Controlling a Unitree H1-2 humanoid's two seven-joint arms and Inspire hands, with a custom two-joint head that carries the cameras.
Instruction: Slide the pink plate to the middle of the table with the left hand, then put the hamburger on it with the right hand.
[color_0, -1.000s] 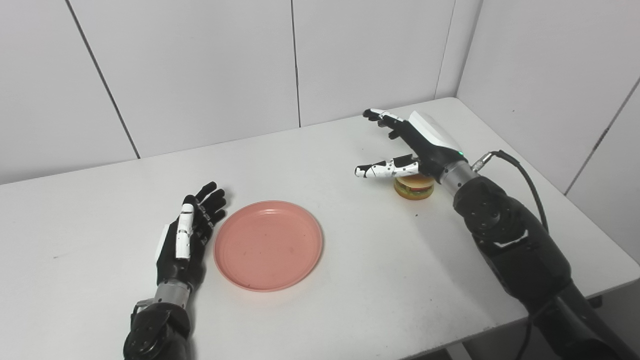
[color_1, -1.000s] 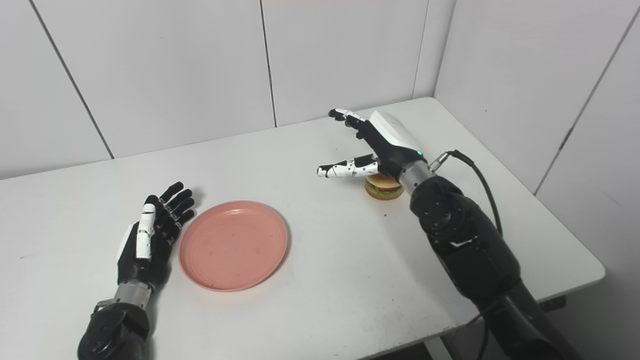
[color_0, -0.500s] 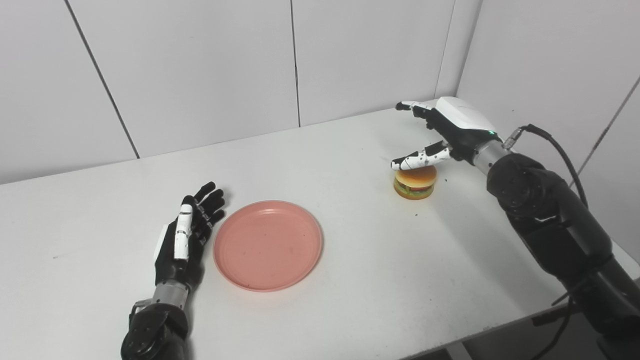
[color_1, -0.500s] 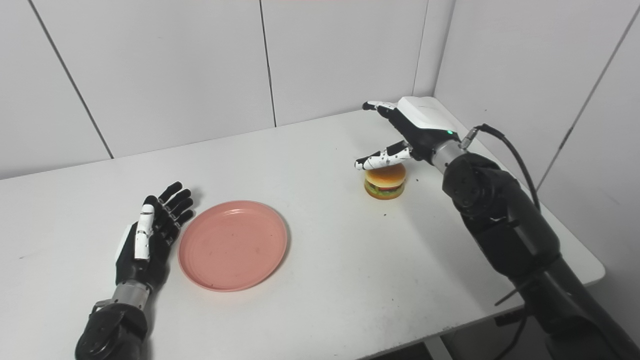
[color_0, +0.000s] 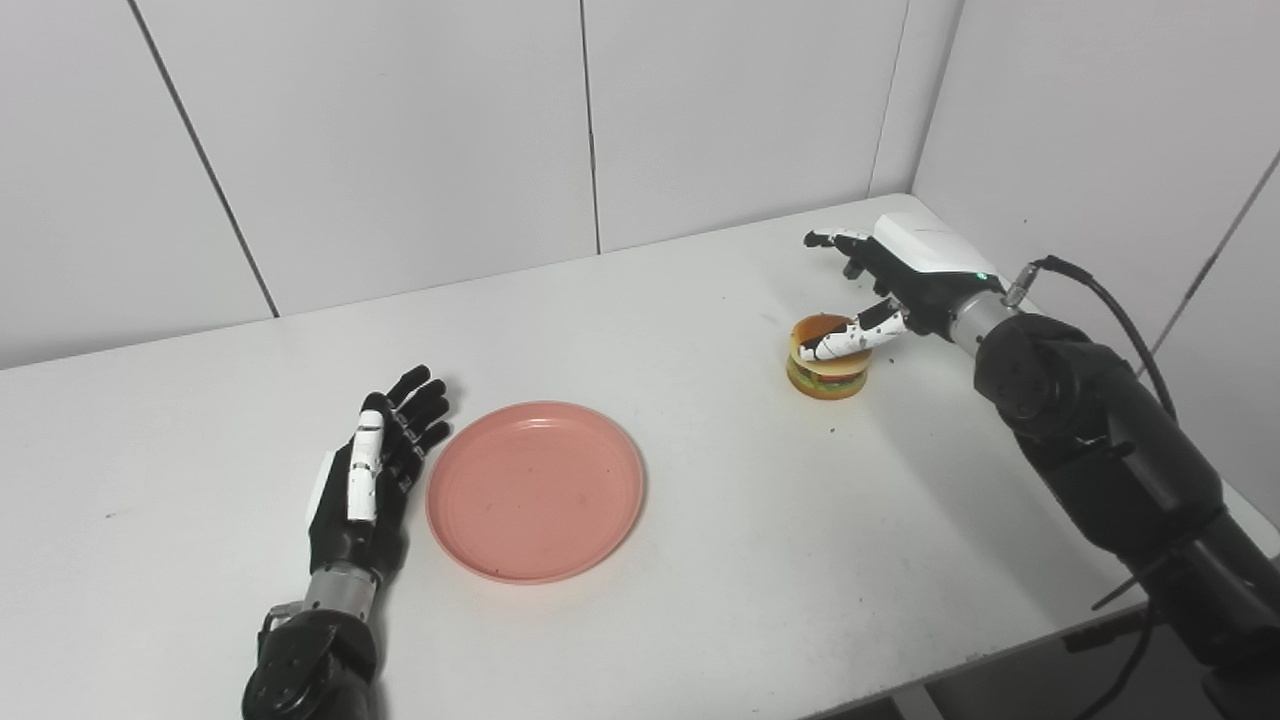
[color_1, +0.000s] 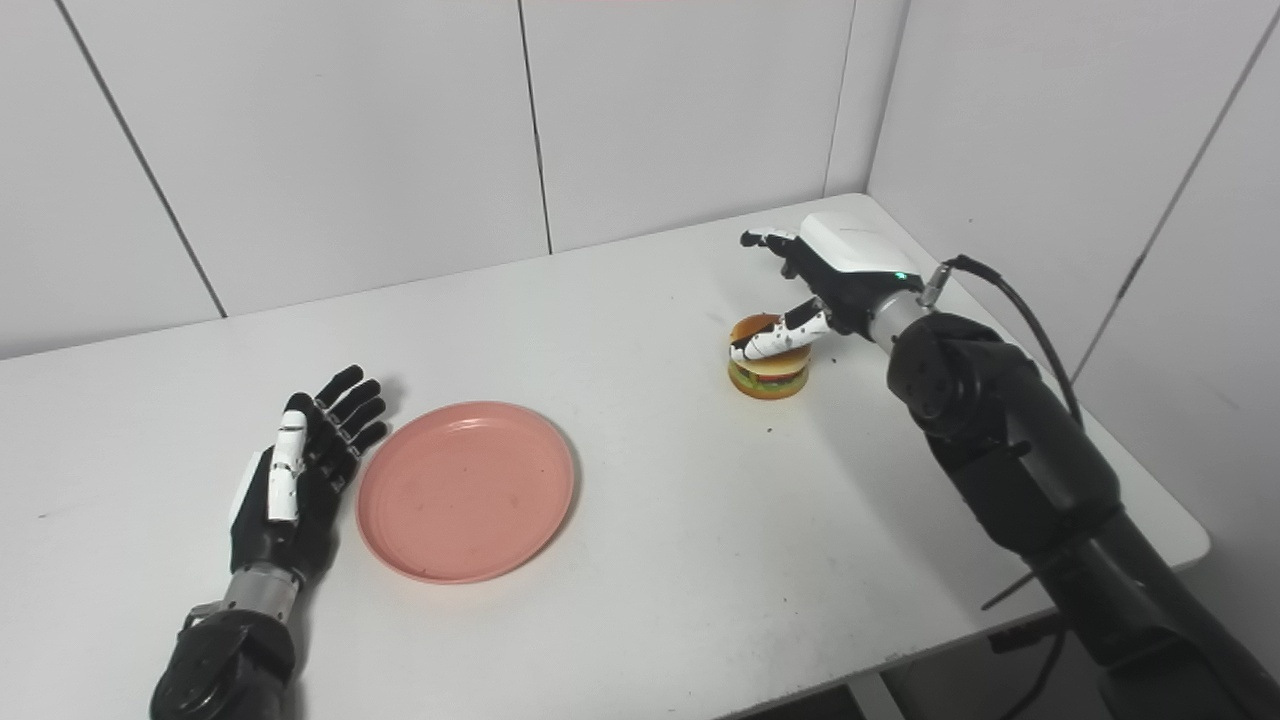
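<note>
The pink plate (color_0: 536, 489) lies flat on the white table (color_0: 700, 560), left of centre. My left hand (color_0: 372, 470) rests open beside the plate's left rim, fingers spread and pointing away from me. The hamburger (color_0: 826, 362) stands upright at the right rear of the table. My right hand (color_0: 895, 280) is open around it: the thumb lies across the front of the bun, the fingers reach out behind it and stay apart from it. The hamburger still sits on the table.
White panel walls close the table off at the back and on the right. The table's right edge (color_0: 1180, 420) runs close under my right forearm. A black cable (color_0: 1120, 310) loops from the right wrist.
My right hand swung from left of the hamburger to its right, then dropped so the thumb lies against the bun. The left hand and the plate have stayed put.
</note>
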